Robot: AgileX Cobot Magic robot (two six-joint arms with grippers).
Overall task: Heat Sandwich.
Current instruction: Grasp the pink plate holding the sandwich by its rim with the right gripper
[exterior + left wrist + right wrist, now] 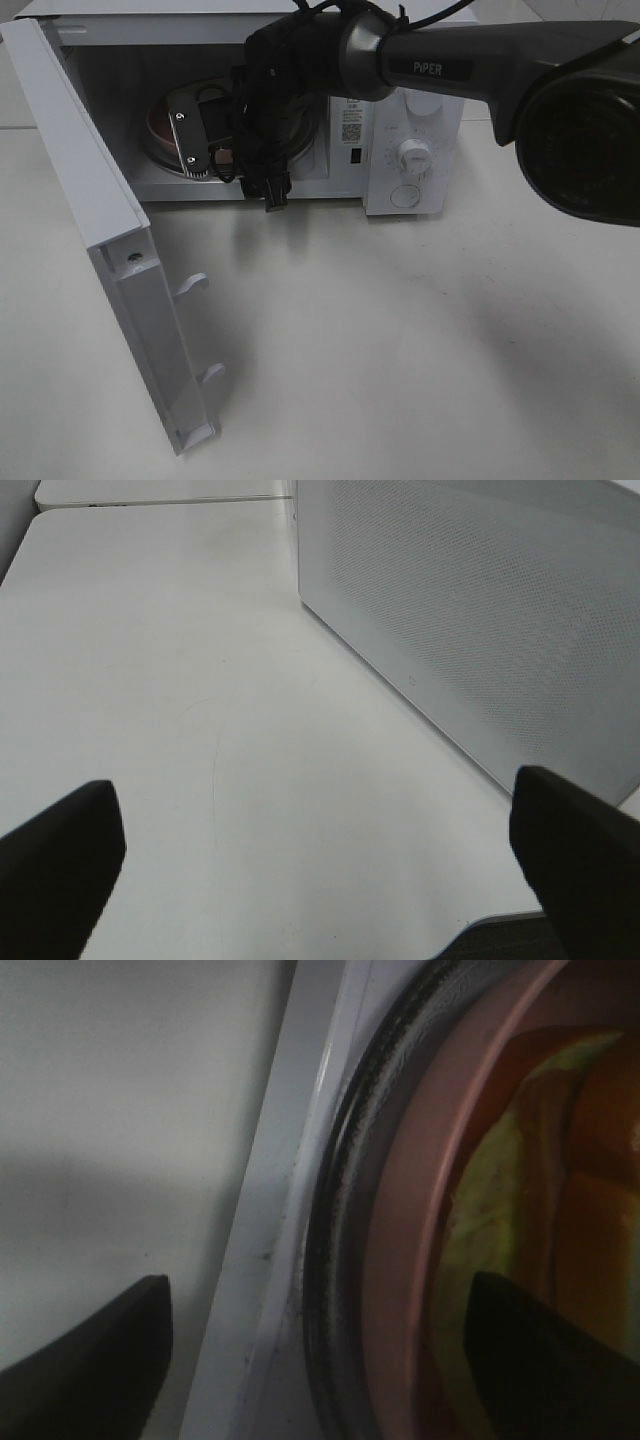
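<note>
The sandwich (pixel 520 1190), with its yellow-green layer and brown filling, lies on the pink plate (pixel 410 1260) on the glass turntable (pixel 345 1260) inside the open microwave (pixel 415 190). In the exterior high view only part of the plate (pixel 160 125) shows behind the arm, and the sandwich is hidden there. My right gripper (pixel 315 1285) reaches into the cavity with its jaws wide apart, one finger over the sandwich and the other outside the oven's front sill (pixel 270 1210). It holds nothing. My left gripper (pixel 315 785) is open and empty above the table, beside the microwave's perforated open door (pixel 480 610).
The microwave door (pixel 110 250) swings out to the left toward the front, with two latch hooks on its edge. The control panel with a dial (pixel 413 155) sits at the right of the cavity. The right arm (pixel 450 65) crosses in from the upper right.
</note>
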